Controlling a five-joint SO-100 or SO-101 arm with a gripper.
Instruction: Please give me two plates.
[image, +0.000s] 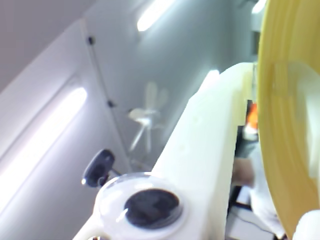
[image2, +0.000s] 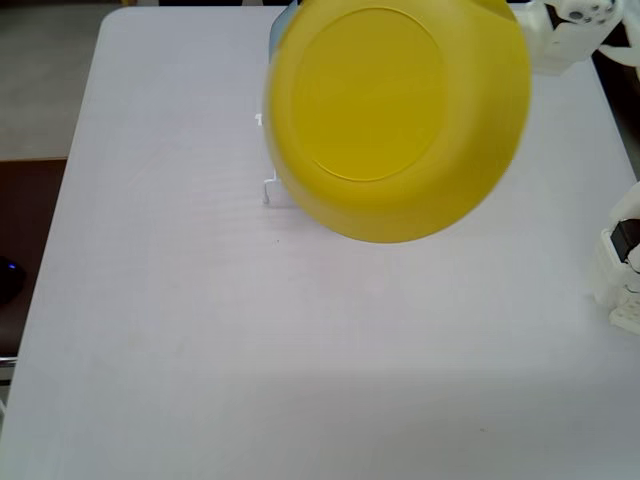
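Writing: none can be read in either view.
Yellow plate (image2: 395, 115): seen raised above the surface (image2: 180, 330), blurred, underside turned to the fixed camera; a light blue plate (image2: 281, 22) is glimpsed behind it.
End effector (image: 260, 130): closed on the yellow plate's rim in the wrist view.

White table (image2: 180, 330), ceiling strip lights (image: 155, 12)
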